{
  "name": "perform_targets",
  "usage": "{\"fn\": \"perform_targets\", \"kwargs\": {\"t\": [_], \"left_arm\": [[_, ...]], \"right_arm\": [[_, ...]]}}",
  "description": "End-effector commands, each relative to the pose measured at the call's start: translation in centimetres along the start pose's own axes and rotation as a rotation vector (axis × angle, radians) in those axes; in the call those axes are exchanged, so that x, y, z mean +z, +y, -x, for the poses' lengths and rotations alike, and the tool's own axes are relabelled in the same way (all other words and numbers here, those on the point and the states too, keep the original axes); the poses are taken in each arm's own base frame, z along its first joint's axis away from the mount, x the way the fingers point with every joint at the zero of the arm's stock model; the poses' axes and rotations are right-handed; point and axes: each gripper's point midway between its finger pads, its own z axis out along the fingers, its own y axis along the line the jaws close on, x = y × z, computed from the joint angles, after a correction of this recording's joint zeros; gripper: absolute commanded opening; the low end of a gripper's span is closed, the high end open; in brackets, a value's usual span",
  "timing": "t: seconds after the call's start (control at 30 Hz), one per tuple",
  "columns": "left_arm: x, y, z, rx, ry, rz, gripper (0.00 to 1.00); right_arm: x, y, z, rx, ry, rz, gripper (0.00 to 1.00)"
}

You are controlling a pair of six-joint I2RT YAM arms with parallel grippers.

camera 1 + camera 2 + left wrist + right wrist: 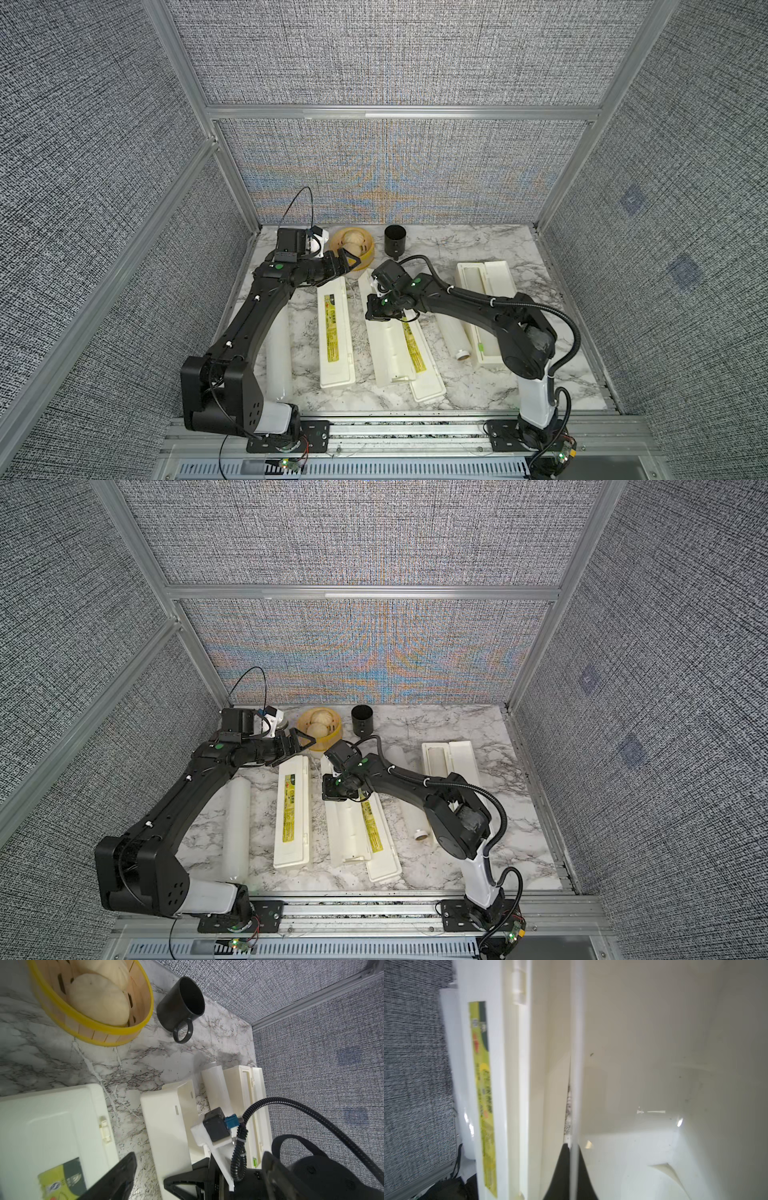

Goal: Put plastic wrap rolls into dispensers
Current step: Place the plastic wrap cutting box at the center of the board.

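The black left arm [249,324] climbs from its base at seven o'clock toward twelve, then its wrist bends off toward three o'clock. There the left gripper [348,266] hangs in the air, jaws spread wide, holding nothing. The black-and-white right arm [465,303] leans from five o'clock toward ten, wrist tipped down near the centre. The right gripper [571,1151] is pinched tight on the thin wall of a long cream-white plastic dispenser box [388,353].

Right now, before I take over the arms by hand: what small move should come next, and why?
Probably bring the open left claw over to the loose roll beside the closed box. The right claw is shut on the edge of the open middle box, whose tray looks empty.
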Motion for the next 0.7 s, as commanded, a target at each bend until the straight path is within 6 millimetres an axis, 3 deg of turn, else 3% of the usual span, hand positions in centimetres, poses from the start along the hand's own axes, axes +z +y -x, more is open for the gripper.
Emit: {"fn": "perform_targets", "kwargs": {"t": [0.0, 0.2, 0.33, 0.57, 0.67], "left_arm": [[-0.4, 1.0, -0.3, 0.019, 0.006, 0.040, 0.93], [-0.6, 2.1, -0.9, 0.015, 0.008, 0.066, 0.93], [-0.5, 2.8, -1.3, 0.009, 0.024, 0.075, 0.93], [-0.1, 3.5, -1.8, -0.009, 0.045, 0.087, 0.93], [0.0, 3.6, -1.9, -0.016, 0.047, 0.086, 0.93]], "right_arm": [[1.0, -2.6, 0.3, 0.040, -0.008, -0.156, 0.00], [2.8, -4.8, 0.5, 0.036, -0.006, -0.304, 0.00], [2.5, -4.8, 0.8, 0.022, -0.021, -0.317, 0.05], [0.0, -2.9, 1.8, -0.037, -0.056, -0.255, 0.49], [-1.5, -2.3, 2.1, -0.060, -0.070, -0.228, 0.58]]}}
